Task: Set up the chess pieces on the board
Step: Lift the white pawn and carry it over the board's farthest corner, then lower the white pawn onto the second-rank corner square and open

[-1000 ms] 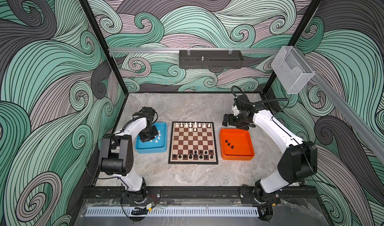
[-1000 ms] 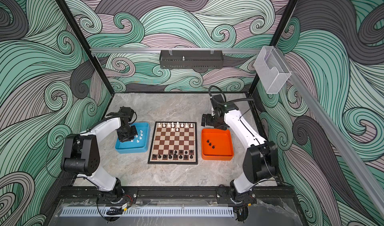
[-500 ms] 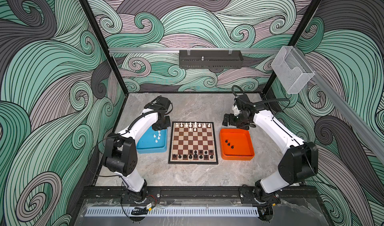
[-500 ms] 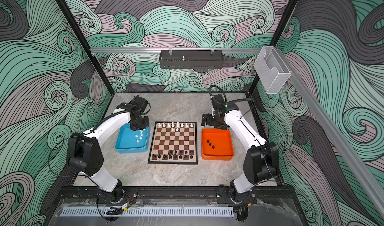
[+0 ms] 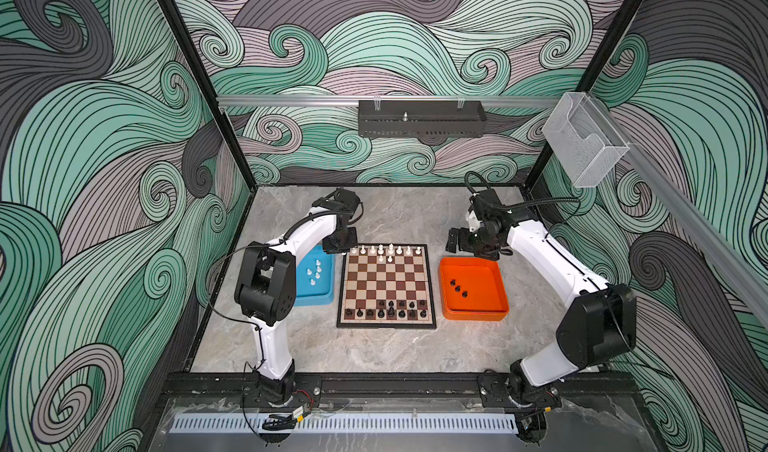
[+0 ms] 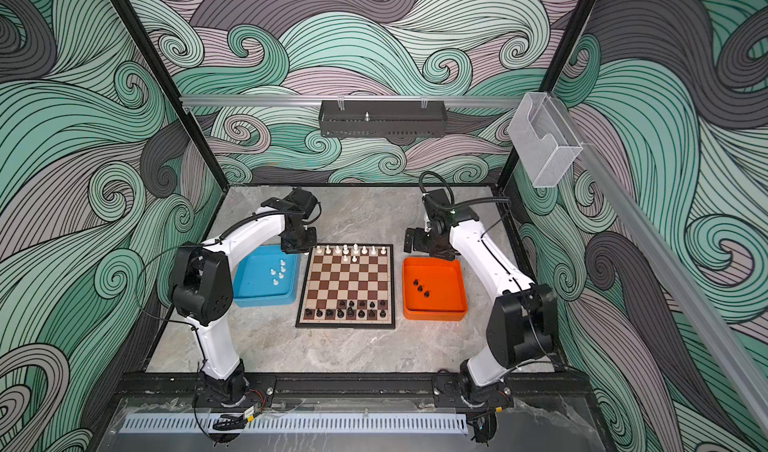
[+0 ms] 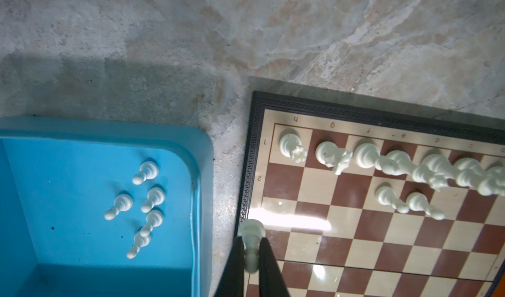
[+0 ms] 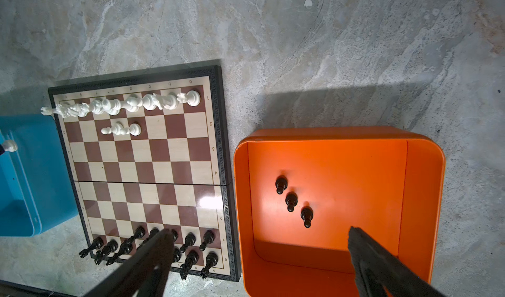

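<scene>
1. Left end effector [image 7: 251, 241] is pinching a white pawn [image 7: 251, 231] over the board [image 5: 386, 281], at its 10 o'clock corner.
2. Right end effector [image 8: 259, 230] is gaping wide, empty, hovering at the orange tray's [image 5: 473, 315] 12 o'clock.
3. Five spare white pawns [image 7: 120, 205] are sitting in the blue tray [image 5: 316, 302] at the board's 9 o'clock.
4. Three black pawns [image 8: 291, 201] are sitting in the orange tray.

Brown-and-cream checked chessboard [image 5: 386, 283], black frame [image 7: 247, 159] apparently key-patterned; blue tray [image 5: 320, 294], white pawns [image 7: 149, 170]; orange tray [image 5: 482, 300], black pawns [image 8: 291, 200]; grey-veined tabletop [image 5: 374, 350].
</scene>
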